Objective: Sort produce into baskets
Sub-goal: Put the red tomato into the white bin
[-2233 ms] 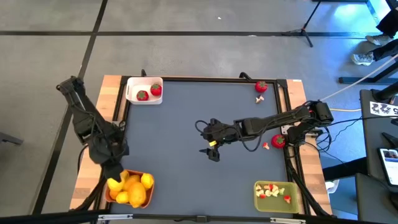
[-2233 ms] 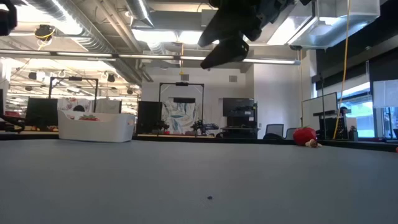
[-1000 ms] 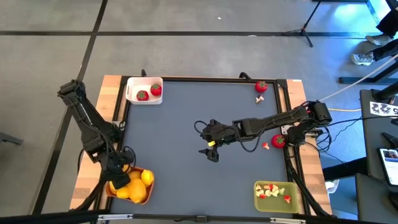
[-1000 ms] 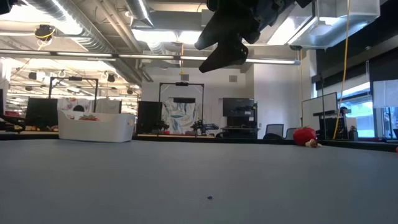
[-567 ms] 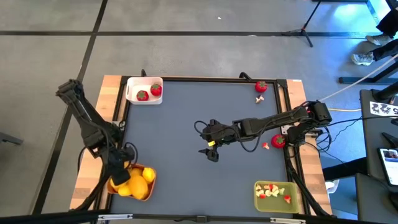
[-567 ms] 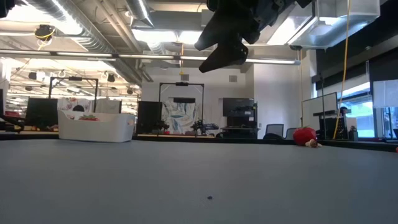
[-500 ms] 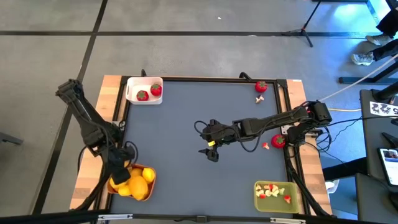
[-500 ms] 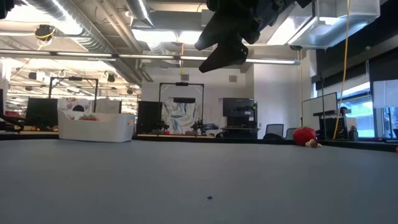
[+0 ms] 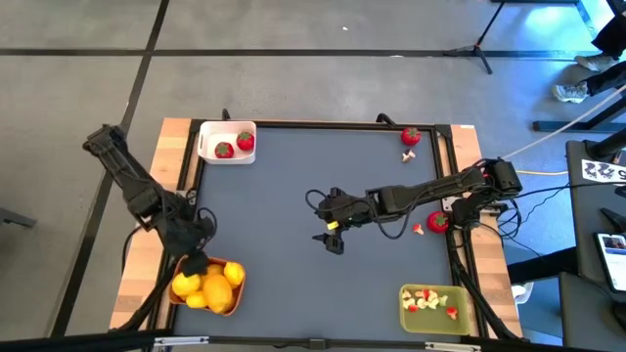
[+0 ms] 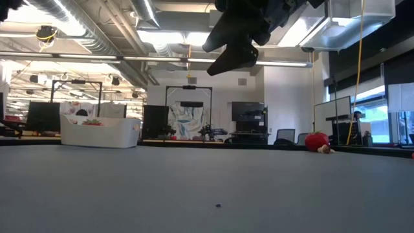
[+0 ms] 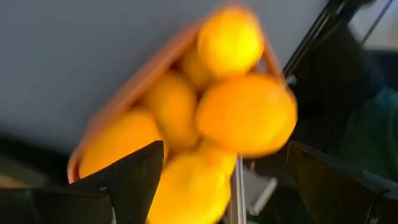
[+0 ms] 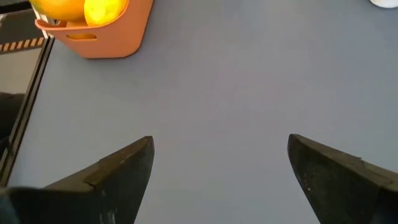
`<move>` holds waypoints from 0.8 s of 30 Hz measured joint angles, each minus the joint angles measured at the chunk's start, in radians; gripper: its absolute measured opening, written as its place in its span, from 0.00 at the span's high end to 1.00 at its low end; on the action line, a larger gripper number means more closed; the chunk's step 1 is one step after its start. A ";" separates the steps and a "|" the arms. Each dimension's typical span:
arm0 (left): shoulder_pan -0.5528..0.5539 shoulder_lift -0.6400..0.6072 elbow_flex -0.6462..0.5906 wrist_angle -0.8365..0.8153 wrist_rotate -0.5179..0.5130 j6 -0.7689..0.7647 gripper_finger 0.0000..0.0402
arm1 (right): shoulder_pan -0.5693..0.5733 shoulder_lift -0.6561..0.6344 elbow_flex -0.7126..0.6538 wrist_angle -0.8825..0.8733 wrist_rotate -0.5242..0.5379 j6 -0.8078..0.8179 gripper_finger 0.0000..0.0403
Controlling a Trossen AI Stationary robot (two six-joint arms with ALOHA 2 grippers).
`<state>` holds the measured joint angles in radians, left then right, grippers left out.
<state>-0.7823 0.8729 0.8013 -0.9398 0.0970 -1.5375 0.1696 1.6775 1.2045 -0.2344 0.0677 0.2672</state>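
Several yellow lemons and one orange citrus (image 11: 245, 115) are piled in the orange basket (image 9: 231, 300) at the table's near left corner. My left gripper (image 9: 196, 262) hangs just above the basket's far end, open (image 11: 224, 180), with nothing between its fingers. The white basket (image 9: 227, 131) at the far left holds two strawberries (image 9: 235, 145). A green basket (image 9: 435, 290) with pale and red bits stands at the near right. My right gripper (image 9: 323, 217) hovers open over the bare middle of the table (image 12: 217, 186).
Loose on the table's right side lie a strawberry (image 9: 411, 136) with a pale bit (image 9: 408, 154) at the far right, and another strawberry (image 9: 437, 222) with a small bit (image 9: 418, 230) beside my right arm. The table's raised black rim (image 9: 323, 124) runs all around.
My left gripper has come down a little over the pile of fruit in the orange basket and drawn back toward the table's far edge. The fruit stays in the basket. My right arm has kept still.
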 joint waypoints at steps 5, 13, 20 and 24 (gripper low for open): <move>0.066 -0.033 0.000 0.000 -0.156 0.113 0.17 | -0.006 -0.001 0.000 -0.017 0.030 0.025 0.09; 0.164 -0.023 0.002 0.010 -0.346 0.299 0.17 | -0.053 -0.091 0.000 -0.297 0.069 0.096 0.09; 0.212 0.012 0.002 0.010 -0.443 0.401 0.17 | -0.095 -0.198 0.000 -0.668 0.082 0.126 0.09; 0.233 0.042 0.002 0.029 -0.473 0.448 0.17 | -0.107 -0.240 0.000 -0.861 0.113 0.167 0.09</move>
<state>-0.5495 0.9149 0.8032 -0.9112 -0.3763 -1.0896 0.0624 1.4375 1.2046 -1.0954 0.1806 0.4340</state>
